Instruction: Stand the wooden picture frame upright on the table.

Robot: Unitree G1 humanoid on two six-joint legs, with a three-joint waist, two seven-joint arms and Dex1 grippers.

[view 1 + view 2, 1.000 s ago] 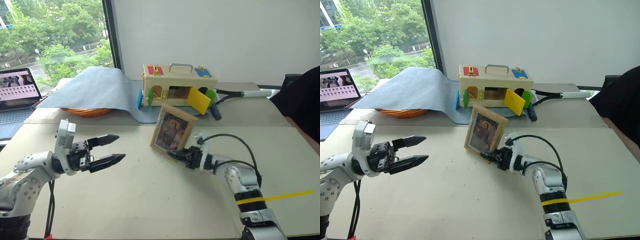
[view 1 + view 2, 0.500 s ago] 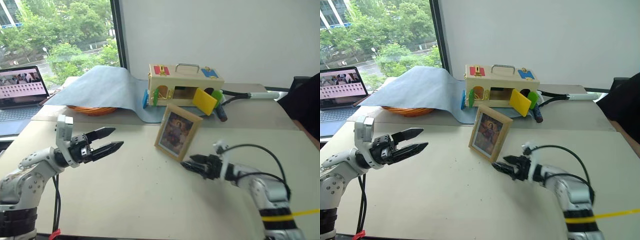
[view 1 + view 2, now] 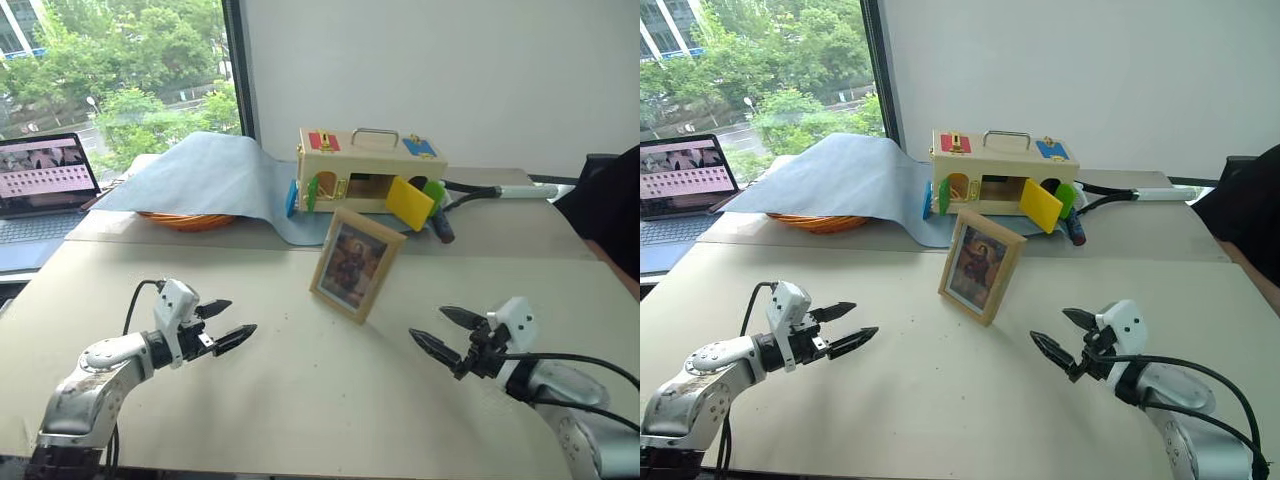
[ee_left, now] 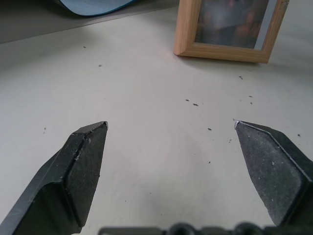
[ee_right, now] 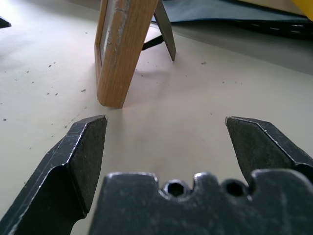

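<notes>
Nearest in, the left gripper (image 3: 226, 324) hovers low over the large pale beige matte tabletop (image 3: 300, 400), its two black fingers spread wide with nothing between them, tips aimed toward the middle of the table. Opposite it, the right gripper (image 3: 440, 331) sits just as low on the other side, black fingers parted wide too and empty, aimed back toward the centre.

Between the two, a little farther out, there it is: the small rectangular light-wood picture frame (image 3: 355, 264) is standing on the table on its own. It leans back slightly, brownish photo facing the robot and angled a touch toward its left. From the right wrist view you get the frame (image 5: 120, 51) side-on, its bottom edge planted on the tabletop and a dark fold-out stand (image 5: 164, 29) propped out behind it, foot down on the surface. The left wrist view catches the lower wooden border (image 4: 222, 49) resting flat on the table, with small dark specks scattered across the surface in front. Neither gripper touches the frame; both are well apart from it.

Behind the frame lies a blue-grey cloth (image 3: 200, 175), draped over an orange basket-like rim (image 3: 185, 220). On the cloth's right end stands a larger wooden box with coloured flaps and a metal handle (image 3: 365, 170), one yellow flap (image 3: 410, 203) hanging open. A dark cable with a white handle (image 3: 500, 190) runs off to the right behind it. At far left, an open laptop (image 3: 40, 185) shows a lit screen in front of the window.
</notes>
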